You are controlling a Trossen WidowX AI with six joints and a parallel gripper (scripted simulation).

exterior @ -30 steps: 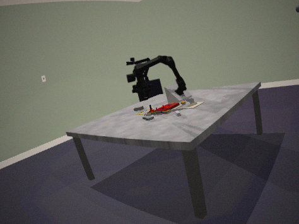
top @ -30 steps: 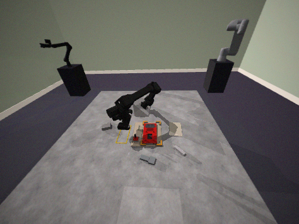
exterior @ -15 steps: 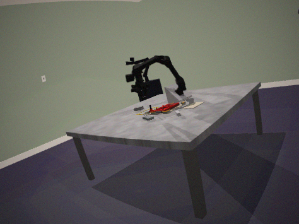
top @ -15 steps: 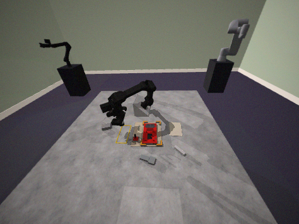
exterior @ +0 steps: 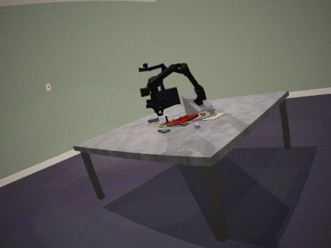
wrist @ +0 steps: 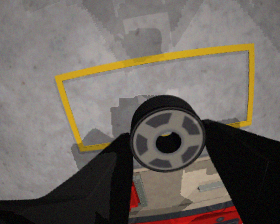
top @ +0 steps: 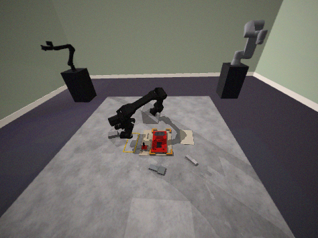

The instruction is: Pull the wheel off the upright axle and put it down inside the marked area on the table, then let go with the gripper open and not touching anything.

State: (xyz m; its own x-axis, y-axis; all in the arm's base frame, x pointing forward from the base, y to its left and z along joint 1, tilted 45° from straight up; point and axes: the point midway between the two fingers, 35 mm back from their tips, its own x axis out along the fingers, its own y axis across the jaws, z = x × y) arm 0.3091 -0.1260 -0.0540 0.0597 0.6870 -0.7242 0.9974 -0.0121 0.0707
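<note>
My gripper (top: 126,136) (exterior: 159,113) (wrist: 165,133) is shut on the black wheel, with one finger on either side of it. The wheel (wrist: 168,125) has a grey spoked hub and a dark centre hole facing the wrist camera. It is held above the table, clear of the axle. The yellow outline of the marked area (top: 129,151) (wrist: 195,52) lies beneath and beyond it in the wrist view; the wheel and fingers hide part of its near edge. The dark upright axle (top: 144,144) (exterior: 166,118) stands bare on its small red base, between the marked area and the red assembly.
A red assembly (top: 159,147) (exterior: 185,118) sits on a cream board with orange corners, right of the marked area in the top view. Loose grey blocks (top: 157,169) (top: 192,160) (top: 113,135) lie around it. A cream sheet (top: 188,137) lies to its right.
</note>
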